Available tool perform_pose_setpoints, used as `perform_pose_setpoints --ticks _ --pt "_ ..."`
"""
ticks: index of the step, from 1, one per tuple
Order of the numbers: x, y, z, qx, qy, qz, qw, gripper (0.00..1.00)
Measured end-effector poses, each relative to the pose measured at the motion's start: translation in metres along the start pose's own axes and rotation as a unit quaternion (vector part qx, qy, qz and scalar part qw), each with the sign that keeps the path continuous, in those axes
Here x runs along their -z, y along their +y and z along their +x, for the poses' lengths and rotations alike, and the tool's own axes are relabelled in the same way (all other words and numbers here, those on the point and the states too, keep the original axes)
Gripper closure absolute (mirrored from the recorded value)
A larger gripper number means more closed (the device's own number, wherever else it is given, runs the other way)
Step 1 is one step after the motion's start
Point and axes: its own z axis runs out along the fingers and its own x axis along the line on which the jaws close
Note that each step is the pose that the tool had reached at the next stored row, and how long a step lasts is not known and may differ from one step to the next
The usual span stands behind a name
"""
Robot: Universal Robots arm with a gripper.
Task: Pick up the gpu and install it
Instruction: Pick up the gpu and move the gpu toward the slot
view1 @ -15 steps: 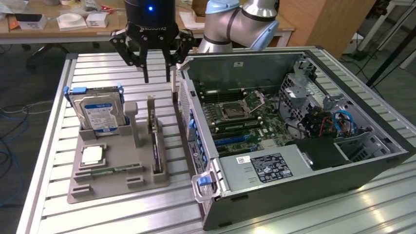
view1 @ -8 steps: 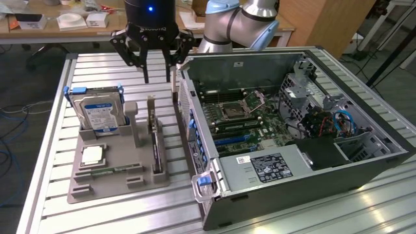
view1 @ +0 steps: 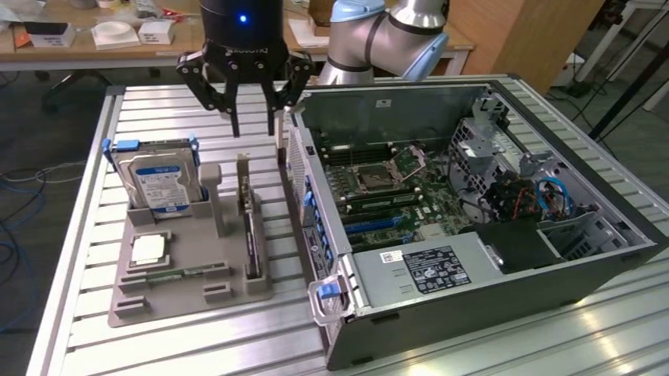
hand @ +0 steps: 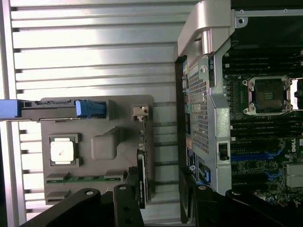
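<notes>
The gpu (view1: 251,235) is a thin dark card standing on edge in a slot of the grey holder tray (view1: 178,301), its silvery bracket at the far end. In the wrist view the gpu (hand: 142,177) appears edge-on along the tray's side nearest the computer case. My gripper (view1: 254,131) hangs above the tray's case-side edge, over the gpu and the gap to the case. It points down, open, with nothing between its fingers. The black fingers (hand: 127,208) frame the card's end, and the gripper (hand: 161,208) is well above it.
An open computer case (view1: 585,266) lies at the exterior view's right, motherboard (view1: 392,188) exposed. The tray also holds a silver hard drive (view1: 159,184) in a blue bracket, a processor chip (view1: 150,248) and a green memory stick (view1: 172,276). Slatted metal table (view1: 157,110) surrounds them.
</notes>
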Motion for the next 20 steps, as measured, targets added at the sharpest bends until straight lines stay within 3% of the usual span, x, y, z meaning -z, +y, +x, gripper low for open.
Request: perform_pose_setpoints --ticks 20 --pt "-0.0018 -0.0147 -0.001 0.000 0.0000 0.0000 1.0000 0.53"
